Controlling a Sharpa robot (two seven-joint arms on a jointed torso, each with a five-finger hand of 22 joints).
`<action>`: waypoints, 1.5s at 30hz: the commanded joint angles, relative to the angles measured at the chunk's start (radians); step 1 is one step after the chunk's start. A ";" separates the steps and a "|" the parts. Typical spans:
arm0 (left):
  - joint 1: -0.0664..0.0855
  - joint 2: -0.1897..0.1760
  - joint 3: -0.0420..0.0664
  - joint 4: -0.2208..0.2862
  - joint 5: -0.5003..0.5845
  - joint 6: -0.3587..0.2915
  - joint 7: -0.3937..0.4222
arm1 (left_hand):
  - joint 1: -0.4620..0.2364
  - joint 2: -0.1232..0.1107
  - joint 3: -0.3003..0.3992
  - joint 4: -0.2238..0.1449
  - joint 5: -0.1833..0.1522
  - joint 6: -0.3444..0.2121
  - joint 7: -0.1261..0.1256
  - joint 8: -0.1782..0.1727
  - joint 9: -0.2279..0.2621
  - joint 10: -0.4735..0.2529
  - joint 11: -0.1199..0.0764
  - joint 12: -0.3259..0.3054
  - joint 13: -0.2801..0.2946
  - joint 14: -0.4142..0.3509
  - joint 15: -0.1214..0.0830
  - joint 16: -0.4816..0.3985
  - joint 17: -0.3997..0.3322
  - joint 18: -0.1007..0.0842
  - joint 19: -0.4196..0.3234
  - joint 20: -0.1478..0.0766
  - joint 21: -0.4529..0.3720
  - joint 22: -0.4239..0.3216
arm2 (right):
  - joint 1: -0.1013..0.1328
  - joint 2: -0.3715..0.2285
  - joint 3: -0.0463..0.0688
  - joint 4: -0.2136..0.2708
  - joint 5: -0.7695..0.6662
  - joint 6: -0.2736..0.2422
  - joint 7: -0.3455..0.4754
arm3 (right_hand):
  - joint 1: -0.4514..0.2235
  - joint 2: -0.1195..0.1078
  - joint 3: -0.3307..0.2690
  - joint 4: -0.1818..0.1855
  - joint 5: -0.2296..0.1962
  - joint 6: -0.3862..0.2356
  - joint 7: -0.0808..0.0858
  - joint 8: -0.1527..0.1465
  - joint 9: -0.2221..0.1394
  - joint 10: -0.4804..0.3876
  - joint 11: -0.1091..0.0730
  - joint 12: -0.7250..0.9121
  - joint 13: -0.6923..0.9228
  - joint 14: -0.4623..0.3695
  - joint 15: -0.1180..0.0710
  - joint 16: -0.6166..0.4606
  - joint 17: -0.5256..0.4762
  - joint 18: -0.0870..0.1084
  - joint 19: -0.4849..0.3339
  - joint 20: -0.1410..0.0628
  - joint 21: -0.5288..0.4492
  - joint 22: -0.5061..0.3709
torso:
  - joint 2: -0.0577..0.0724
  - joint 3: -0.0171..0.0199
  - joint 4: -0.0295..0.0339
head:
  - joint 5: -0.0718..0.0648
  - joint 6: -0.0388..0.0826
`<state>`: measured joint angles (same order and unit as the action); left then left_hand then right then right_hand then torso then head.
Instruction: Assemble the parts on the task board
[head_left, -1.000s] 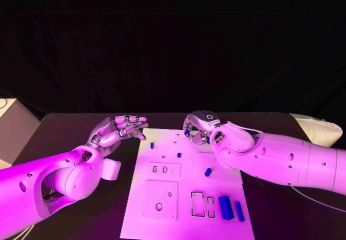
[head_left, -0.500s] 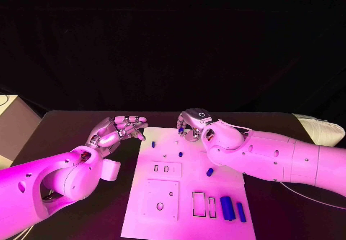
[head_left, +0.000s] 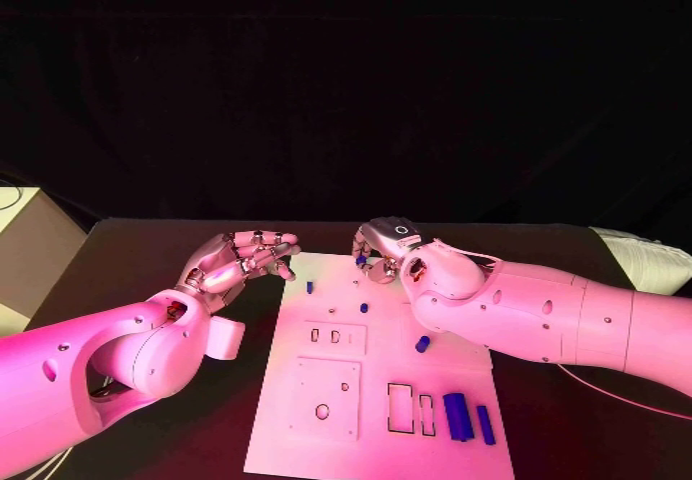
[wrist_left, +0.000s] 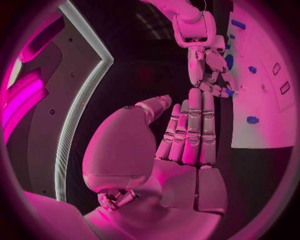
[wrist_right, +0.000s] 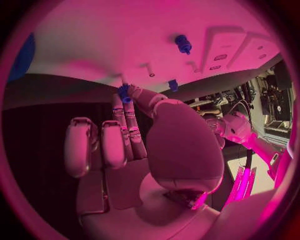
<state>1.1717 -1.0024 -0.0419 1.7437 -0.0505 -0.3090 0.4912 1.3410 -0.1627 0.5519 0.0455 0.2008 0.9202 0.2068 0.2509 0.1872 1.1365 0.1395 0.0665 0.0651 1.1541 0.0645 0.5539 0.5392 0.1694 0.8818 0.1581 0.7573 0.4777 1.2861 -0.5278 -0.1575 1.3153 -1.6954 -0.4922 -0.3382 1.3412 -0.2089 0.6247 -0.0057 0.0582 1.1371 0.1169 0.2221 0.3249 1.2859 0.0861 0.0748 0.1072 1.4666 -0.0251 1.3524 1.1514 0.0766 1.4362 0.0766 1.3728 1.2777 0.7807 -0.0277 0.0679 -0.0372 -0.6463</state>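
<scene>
- Right hand, centre of the head view, pinches a small blue part over the white board's top edge.
- Left hand, centre left, fingers apart, empty.

We count one task board on one table. Blue parts: six. That's two long bars side by side near the board's edge, three short pegs, and one small piece at the right hand. Two hands, left and right.
</scene>
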 joint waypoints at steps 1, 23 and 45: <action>0.001 0.002 0.000 0.000 0.004 0.023 0.001 | -0.005 0.003 0.005 0.002 -0.003 0.003 0.001 -0.003 0.001 -0.003 0.000 -0.003 0.001 -0.006 -0.001 0.004 0.001 0.010 -0.006 0.000 0.006 0.002 | -0.001 0.000 0.000 0.000 -0.015 0.022 -0.004 | 0.023 0.022 0.002 -0.002 0.003 -0.006 0.001 0.007 0.000 0.044 -0.042 0.005 0.053 0.028 -0.007 0.001 -0.001 -0.013 -0.005 -0.004 -0.004 -0.001 | 0.001 0.0001 -0.0002 | 0.001 -0.001; 0.001 0.000 0.000 -0.001 0.004 0.025 -0.002 | -0.005 0.002 0.005 0.002 -0.004 0.003 0.001 -0.004 0.001 -0.003 0.000 -0.003 0.001 -0.007 -0.001 0.005 0.002 0.010 -0.007 0.000 0.008 0.003 | -0.002 -0.016 -0.001 0.014 -0.029 0.038 -0.029 | 0.021 0.022 0.003 -0.001 0.004 -0.007 0.001 0.007 0.002 0.043 -0.042 0.004 0.054 0.028 -0.007 0.002 0.001 -0.013 -0.006 -0.003 -0.005 -0.002 | 0.004 -0.0013 0.0012 | 0.002 -0.007; 0.001 -0.004 0.000 -0.002 0.004 0.027 -0.006 | -0.005 0.001 0.005 0.001 -0.004 0.002 0.002 -0.005 0.001 -0.005 0.000 -0.003 0.001 -0.009 -0.001 0.006 0.003 0.010 -0.008 0.001 0.010 0.004 | -0.005 -0.028 -0.002 0.042 -0.026 0.050 -0.028 | 0.019 0.021 0.003 -0.001 0.007 -0.008 0.001 0.008 0.004 0.043 -0.042 0.002 0.056 0.028 -0.006 0.001 -0.001 -0.013 -0.007 -0.003 -0.006 -0.003 | 0.007 -0.0017 0.0026 | 0.001 -0.017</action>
<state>1.1718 -1.0064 -0.0420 1.7411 -0.0487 -0.3039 0.4804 1.3410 -0.1627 0.5519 0.0455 0.2008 0.9202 0.2068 0.2509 0.1868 1.1365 0.1395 0.0665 0.0650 1.1541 0.0645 0.5536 0.5412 0.1694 0.8808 0.1591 0.7619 0.4807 1.2836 -0.5546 -0.1580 1.3549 -1.7135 -0.4661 -0.3608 1.3426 -0.2075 0.6220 -0.0055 0.0602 1.1318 0.1189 0.2268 0.3282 1.2858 0.0860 0.0700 0.1072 1.4666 -0.0249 1.3524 1.1515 0.0768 1.4361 0.0767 1.3727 1.2753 0.7873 -0.0291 0.0705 -0.0363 -0.6625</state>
